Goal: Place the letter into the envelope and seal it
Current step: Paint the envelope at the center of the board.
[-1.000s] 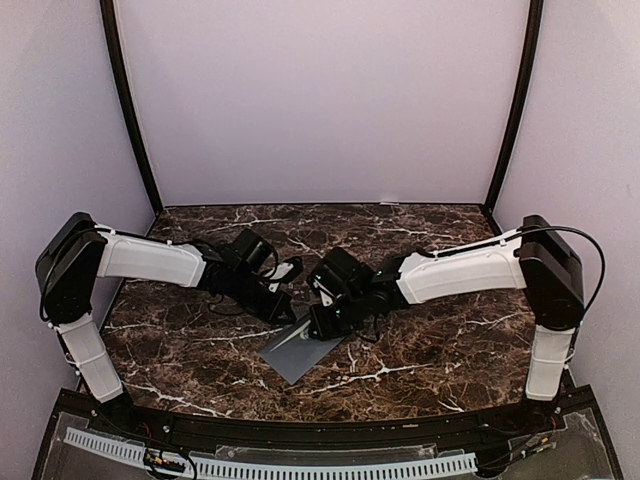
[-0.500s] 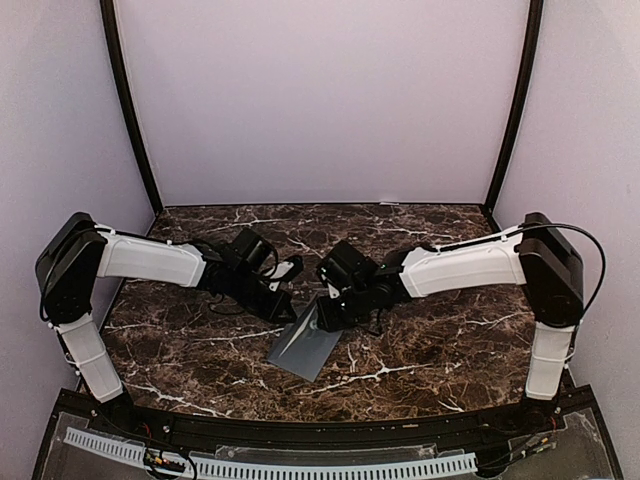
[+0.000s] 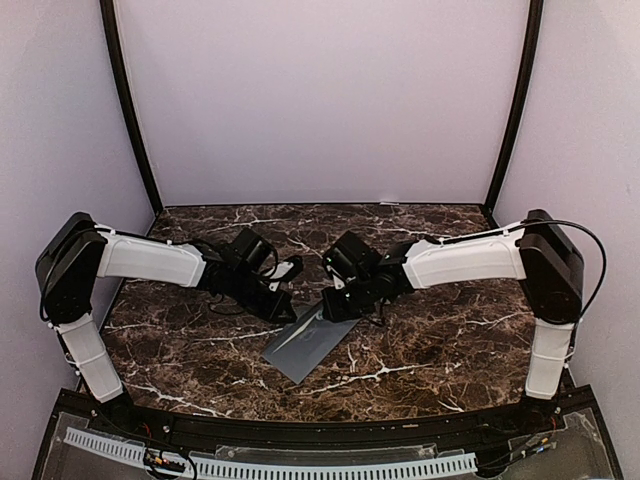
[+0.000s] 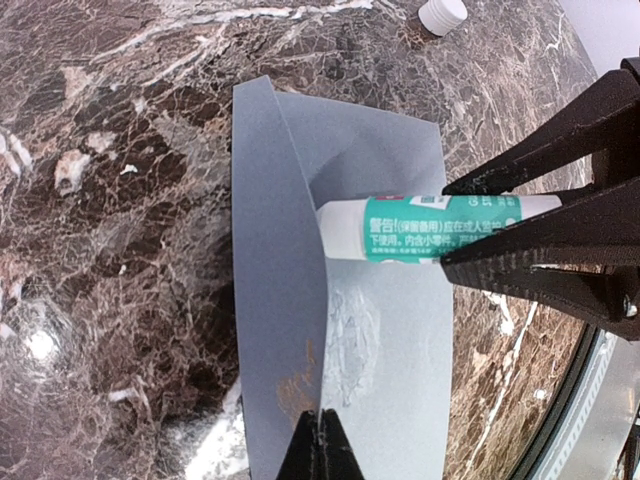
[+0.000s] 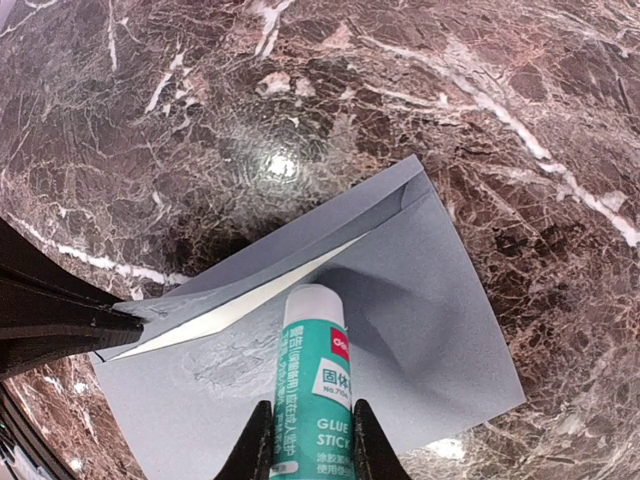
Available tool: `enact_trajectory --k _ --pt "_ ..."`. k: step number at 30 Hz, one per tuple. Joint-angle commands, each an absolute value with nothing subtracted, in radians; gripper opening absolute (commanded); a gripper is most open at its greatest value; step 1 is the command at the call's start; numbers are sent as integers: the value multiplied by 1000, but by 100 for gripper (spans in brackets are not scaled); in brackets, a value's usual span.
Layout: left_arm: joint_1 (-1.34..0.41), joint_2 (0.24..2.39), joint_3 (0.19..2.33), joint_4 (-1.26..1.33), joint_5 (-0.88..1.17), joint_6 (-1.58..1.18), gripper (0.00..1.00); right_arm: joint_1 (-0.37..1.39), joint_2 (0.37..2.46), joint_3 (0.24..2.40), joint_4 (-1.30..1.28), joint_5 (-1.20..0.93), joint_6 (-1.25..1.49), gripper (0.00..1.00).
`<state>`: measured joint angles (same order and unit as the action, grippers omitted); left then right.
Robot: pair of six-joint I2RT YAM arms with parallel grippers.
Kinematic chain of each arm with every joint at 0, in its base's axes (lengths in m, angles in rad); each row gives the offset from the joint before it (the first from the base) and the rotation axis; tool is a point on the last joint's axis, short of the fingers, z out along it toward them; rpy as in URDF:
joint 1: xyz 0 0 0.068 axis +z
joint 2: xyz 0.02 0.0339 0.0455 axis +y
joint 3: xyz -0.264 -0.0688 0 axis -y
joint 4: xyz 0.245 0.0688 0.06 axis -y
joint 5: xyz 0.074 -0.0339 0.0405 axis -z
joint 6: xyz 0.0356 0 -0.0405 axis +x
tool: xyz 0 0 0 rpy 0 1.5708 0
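Tucked in the envelope [image 5: 430,290] mid-table [image 3: 450,340], the letter [image 5: 240,310], showing only as a pale sliver; flap tip pinched in the closed left gripper [image 4: 320,440]; right gripper [image 5: 308,432] clamped on a glue stick [image 5: 312,350], tip above smeared glue

Over envelope [image 3: 305,345]: we see it blocked by the left gripper [image 4: 320,418] pinching the flap [image 4: 270,260] and the right gripper [image 5: 310,410] holding the glue stick [image 5: 312,340].
Table [image 3: 430,340] beyond: we see open marble, one white cap [image 4: 441,15].
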<state>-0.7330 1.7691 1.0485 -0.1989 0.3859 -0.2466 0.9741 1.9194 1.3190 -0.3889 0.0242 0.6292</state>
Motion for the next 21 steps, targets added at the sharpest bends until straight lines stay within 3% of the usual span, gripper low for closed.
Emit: enact_trajectory --k 1,21 --pt "-730 1757 1059 -219 401 -238 0 965 1929 1343 -382 37 613 0" --pt "-729 1757 1056 -216 398 -242 0 994 1949 1304 -344 -41 619 0"
